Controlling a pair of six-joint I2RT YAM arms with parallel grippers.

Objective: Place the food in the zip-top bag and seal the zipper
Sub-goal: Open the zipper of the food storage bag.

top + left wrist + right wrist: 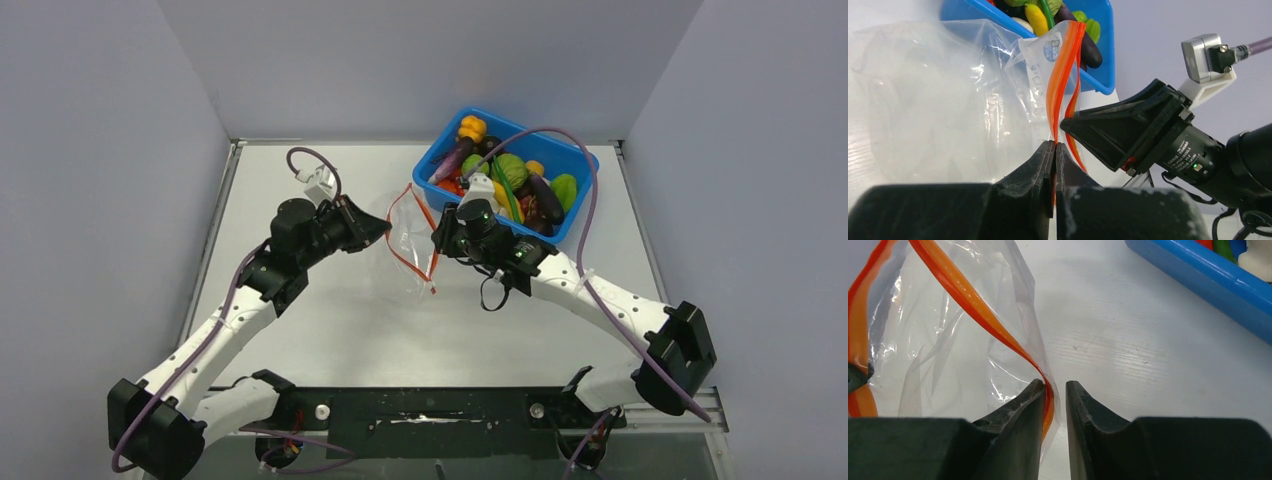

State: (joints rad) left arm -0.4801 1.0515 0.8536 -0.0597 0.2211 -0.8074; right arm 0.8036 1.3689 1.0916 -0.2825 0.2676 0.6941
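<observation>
Left wrist view: left gripper (1055, 146) clamped on the zipper (1061, 75). Right wrist view alone shows the right gripper (1054, 386) slightly parted — zipper between its jaws.

The clear, crinkly plastic zip-top bag (408, 245) stands mid-table with its mouth parted, and both flanks are occupied. The left gripper (387, 229) is clamped on the thin red-orange zipper (1057, 85) from the bag's left. The right gripper (436, 240) crowds the bag's right edge, jaws narrowly apart about the strip. Behind and right of the bag, the blue plastic bin (438, 142), heaped with colourful toy food (512, 170), blocks approach. In front of the bag, the white table (340, 320) lies open between the arms.
</observation>
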